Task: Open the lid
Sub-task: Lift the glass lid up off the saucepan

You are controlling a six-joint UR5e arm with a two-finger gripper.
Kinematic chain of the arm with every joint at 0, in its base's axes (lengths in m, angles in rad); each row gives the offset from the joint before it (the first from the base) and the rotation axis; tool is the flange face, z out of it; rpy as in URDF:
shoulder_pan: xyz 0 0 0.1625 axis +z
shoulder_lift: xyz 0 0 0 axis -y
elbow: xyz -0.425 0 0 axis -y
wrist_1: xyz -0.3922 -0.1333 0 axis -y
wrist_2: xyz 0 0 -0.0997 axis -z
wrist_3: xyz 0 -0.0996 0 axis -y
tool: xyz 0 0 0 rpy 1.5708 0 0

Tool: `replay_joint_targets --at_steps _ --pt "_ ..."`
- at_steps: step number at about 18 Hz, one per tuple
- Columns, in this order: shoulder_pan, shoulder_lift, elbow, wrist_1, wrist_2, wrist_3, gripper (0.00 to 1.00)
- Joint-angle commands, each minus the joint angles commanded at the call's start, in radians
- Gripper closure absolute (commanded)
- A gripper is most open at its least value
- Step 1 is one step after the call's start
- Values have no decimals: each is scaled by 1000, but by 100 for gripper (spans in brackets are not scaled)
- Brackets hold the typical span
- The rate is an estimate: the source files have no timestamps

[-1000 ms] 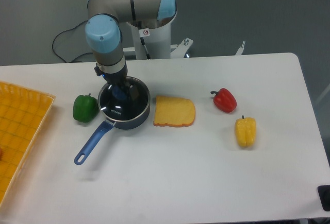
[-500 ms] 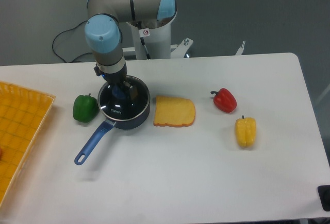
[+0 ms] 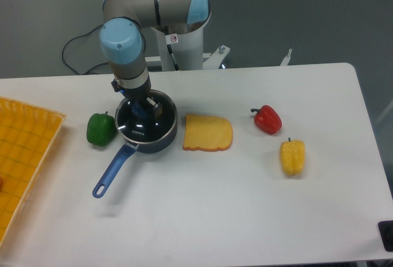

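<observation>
Your gripper (image 3: 140,108) is down at the blue knob of the lid (image 3: 146,123), which sits on the pan (image 3: 161,142); whether it's clamped there, you cannot tell. Lift with a weak grip and the lid could slip, or the pan could drag along.

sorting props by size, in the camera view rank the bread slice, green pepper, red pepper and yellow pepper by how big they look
1. bread slice
2. green pepper
3. yellow pepper and red pepper: too alike to rank.
</observation>
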Motion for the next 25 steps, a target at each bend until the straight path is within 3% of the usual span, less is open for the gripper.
replay_joint_targets --at_steps 3,7,12,16,25 --pt "5 0 17 -15 -2 2 43" --pt "12 -2 80 -83 -2 11 43" --pt "17 -17 138 -110 -2 15 44" --pt "29 -52 227 -196 -2 47 45" --pt "71 -107 322 -198 -2 161 47"
